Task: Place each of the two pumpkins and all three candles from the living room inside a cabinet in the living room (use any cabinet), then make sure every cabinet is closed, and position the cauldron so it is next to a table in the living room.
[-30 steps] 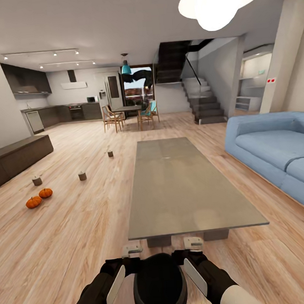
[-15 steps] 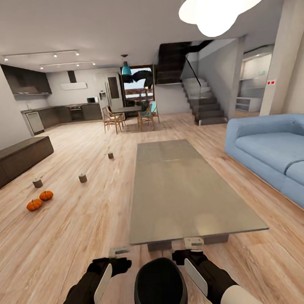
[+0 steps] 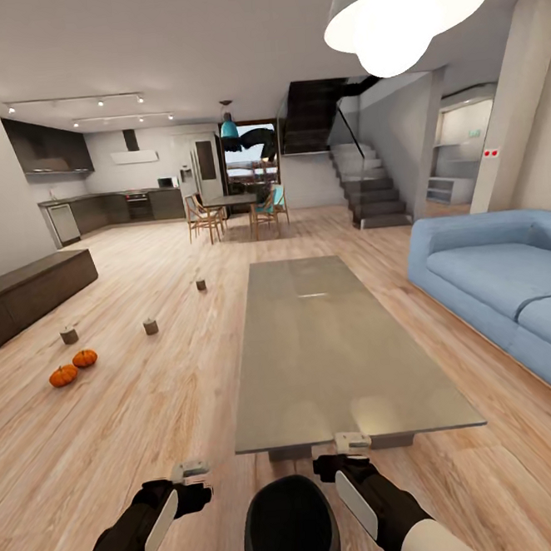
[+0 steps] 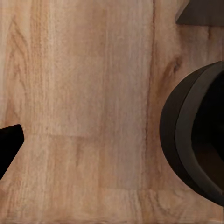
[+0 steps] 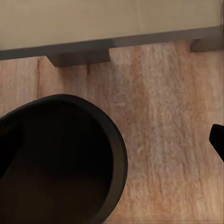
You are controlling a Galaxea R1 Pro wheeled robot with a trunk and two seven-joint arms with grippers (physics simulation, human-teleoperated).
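The black cauldron (image 3: pixel 289 525) stands on the wood floor just before the near end of the long grey table (image 3: pixel 332 346). My left gripper (image 3: pixel 190 468) is open and off to the cauldron's left, clear of it; the left wrist view shows the cauldron's rim (image 4: pixel 196 144) with bare floor beside it. My right gripper (image 3: pixel 351 442) is open, close to the right of the rim (image 5: pixel 56 158). Two orange pumpkins (image 3: pixel 64 376) (image 3: pixel 85 357) and three candles (image 3: pixel 68 334) (image 3: pixel 150 326) (image 3: pixel 200 284) sit on the floor at left. The dark cabinet (image 3: pixel 26 293) runs along the left wall, its fronts shut.
A blue sofa (image 3: pixel 501 277) lies to the right of the table. A dining table with chairs (image 3: pixel 232 208), the kitchen units (image 3: pixel 103 209) and stairs (image 3: pixel 373 192) are at the far end. A large lamp (image 3: pixel 402 5) hangs overhead.
My left arm has swung out to the left, away from the cauldron's rim. The right gripper stays by the rim. The view has tilted slightly.
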